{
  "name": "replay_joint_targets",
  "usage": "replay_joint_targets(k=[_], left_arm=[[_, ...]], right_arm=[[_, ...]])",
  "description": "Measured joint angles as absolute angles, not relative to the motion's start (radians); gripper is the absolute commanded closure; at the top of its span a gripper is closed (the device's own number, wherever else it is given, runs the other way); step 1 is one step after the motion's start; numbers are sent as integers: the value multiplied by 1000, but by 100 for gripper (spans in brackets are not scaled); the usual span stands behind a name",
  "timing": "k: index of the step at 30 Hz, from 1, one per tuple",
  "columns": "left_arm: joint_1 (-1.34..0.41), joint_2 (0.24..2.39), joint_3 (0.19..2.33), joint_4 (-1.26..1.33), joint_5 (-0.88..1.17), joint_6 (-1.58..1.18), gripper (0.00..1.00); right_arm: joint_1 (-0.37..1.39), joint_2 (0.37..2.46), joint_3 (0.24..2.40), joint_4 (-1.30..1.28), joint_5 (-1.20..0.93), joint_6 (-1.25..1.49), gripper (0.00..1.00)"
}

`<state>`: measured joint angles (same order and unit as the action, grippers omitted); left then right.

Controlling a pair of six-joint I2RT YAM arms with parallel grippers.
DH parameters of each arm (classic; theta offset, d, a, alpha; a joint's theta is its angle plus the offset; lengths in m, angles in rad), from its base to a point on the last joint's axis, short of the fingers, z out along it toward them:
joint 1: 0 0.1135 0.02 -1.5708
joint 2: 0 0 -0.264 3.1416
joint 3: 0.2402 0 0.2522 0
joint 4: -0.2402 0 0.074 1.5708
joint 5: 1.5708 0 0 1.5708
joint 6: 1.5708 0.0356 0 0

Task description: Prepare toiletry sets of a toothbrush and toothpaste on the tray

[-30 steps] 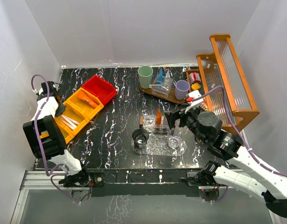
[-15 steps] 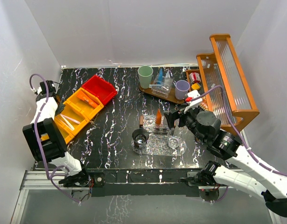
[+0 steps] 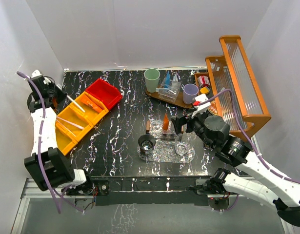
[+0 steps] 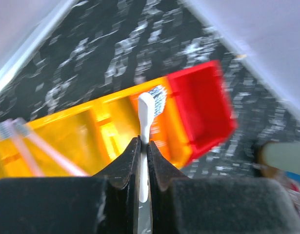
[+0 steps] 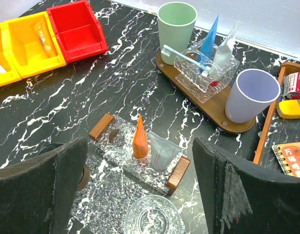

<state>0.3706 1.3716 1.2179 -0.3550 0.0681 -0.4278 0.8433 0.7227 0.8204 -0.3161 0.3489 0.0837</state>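
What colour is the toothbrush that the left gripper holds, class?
The toothbrush is white, clearest in the left wrist view.

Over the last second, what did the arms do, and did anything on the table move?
The left gripper closed on a toothbrush at the yellow bin and lifted it up and back, toward the far left corner. The right gripper stayed open above the clear tray. Nothing else moved.
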Motion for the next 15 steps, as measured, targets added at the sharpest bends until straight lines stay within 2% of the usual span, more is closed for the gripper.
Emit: replay_joint_targets(k=[4, 10, 15], left_arm=[[339, 1306, 1208, -205, 267, -476, 100], [105, 1264, 1194, 22, 519, -487, 100], [-109, 1221, 1177, 97, 694, -420, 100]], right_arm=[[843, 722, 823, -317, 354, 84, 2], [843, 699, 838, -317, 396, 75, 2], [843, 659, 876, -316, 448, 72, 2]])
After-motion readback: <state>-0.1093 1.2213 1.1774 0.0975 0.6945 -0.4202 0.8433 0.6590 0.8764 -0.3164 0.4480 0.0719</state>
